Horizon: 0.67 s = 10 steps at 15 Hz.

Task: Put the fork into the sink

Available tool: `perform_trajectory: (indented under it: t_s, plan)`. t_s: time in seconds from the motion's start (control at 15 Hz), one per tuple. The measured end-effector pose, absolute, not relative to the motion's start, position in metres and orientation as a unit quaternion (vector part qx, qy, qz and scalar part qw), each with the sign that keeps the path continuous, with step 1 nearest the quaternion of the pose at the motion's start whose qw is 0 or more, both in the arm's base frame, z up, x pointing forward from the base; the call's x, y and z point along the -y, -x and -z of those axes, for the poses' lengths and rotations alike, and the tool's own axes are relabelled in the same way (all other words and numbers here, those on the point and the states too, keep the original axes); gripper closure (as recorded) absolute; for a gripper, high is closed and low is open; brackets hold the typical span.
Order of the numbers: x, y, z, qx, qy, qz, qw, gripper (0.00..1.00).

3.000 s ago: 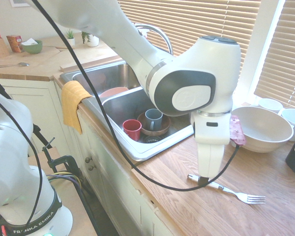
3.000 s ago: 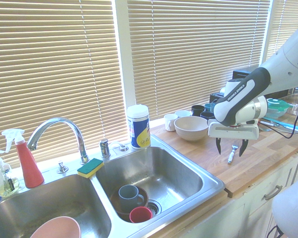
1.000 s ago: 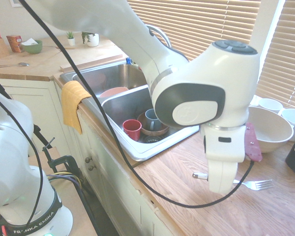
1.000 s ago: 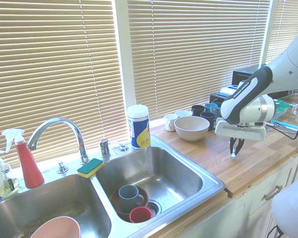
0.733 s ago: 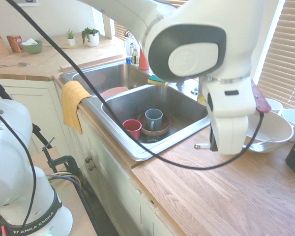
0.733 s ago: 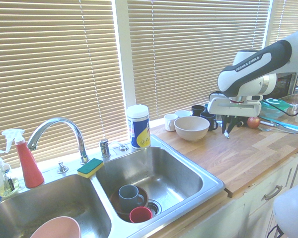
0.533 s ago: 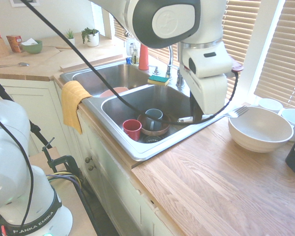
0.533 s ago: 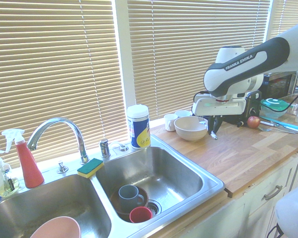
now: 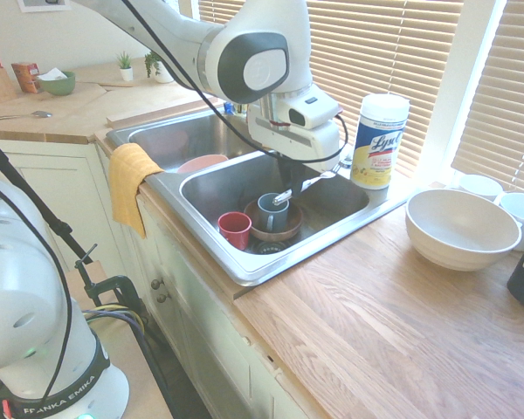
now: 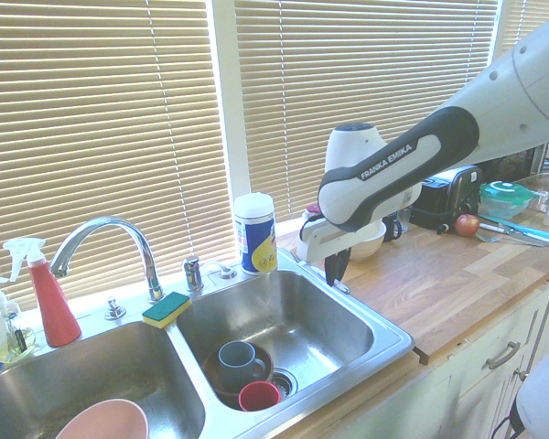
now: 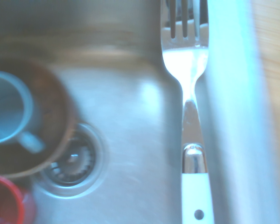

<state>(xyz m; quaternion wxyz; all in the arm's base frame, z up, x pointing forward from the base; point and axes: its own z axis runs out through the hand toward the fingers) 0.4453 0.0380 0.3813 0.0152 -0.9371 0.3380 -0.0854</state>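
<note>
Wooden counter (image 9: 375, 323) edges the sink (image 9: 247, 278); the gripper (image 9: 293, 175), closed on the fork (image 9: 307, 184), hovers seemingly over the right-hand basin, near its rim, above open steel.

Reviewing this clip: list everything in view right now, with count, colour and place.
fork: 1, white handle, silver head, in the pincer above the sink
sink: 1, steel, two basins
mugs in sink: 2, blue-grey, red
brown bowl: 1, under the blue-grey mug
pink dish: 1, other basin
sponge: 1, green-yellow, between basins
wipes tub: 1, white-blue-yellow, behind sink
spray bottle: 1, red, by faucet
large bowl: 1, off-white, counter
towel: 1, orange, sink front
apple: 1, red, counter
arm: 1, white
pincer: 1, dark-tipped, shut on the fork
</note>
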Motion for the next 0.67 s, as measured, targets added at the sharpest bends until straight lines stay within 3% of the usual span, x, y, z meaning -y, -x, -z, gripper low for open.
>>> perform_trajectory:
  t_s: [0.67]
  plan:
    - [-0.124,-0.470,-0.253,-0.312,0.949,0.046,-0.007,1.00]
